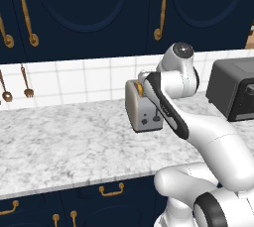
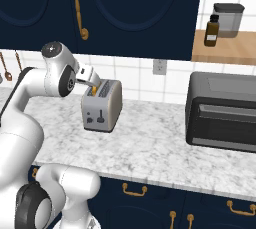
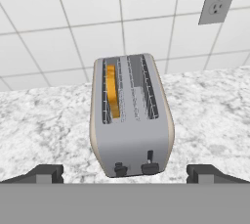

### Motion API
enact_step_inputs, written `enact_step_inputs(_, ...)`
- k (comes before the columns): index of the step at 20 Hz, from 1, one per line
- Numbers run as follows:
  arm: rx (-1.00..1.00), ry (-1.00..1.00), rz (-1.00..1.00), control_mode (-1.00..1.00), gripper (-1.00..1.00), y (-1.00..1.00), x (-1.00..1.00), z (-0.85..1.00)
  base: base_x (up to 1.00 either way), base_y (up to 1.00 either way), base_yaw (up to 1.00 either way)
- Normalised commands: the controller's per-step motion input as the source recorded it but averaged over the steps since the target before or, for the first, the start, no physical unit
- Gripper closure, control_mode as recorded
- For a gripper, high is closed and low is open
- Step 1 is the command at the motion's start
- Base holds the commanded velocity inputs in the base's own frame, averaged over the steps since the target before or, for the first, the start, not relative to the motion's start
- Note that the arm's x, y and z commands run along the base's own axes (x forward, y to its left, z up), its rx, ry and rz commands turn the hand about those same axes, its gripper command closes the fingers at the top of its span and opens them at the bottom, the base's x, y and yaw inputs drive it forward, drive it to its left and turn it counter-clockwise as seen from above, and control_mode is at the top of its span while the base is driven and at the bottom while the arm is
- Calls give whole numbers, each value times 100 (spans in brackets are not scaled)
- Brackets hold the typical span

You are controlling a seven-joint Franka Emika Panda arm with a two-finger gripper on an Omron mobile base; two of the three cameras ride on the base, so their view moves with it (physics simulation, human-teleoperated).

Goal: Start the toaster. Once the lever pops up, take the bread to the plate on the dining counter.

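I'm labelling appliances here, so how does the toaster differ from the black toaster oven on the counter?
The toaster is small, boxy and beige-grey; the toaster oven is larger and black. The toaster takes bread from above, in top slots; the toaster oven has a front door. The toaster stands by the robot's arm; the toaster oven stands off to the right. Both rest on the marbled counter against the tiled wall.

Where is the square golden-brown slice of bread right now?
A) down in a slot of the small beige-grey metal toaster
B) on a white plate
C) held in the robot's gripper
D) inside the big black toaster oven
A: the golden-brown bread slice stands down inside one slot of the small beige-grey metal toaster; the open gripper holds nothing.
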Motion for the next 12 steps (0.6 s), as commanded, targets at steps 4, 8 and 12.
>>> enact_step_inputs(4,0,0,0,-100,-100,0,0,0,0,0,0)
enact_step_inputs(8,0,0,0,-100,-100,0,0,0,0,0,0)
enact_step_inputs(12,0,0,0,-100,-100,0,0,0,0,0,0)
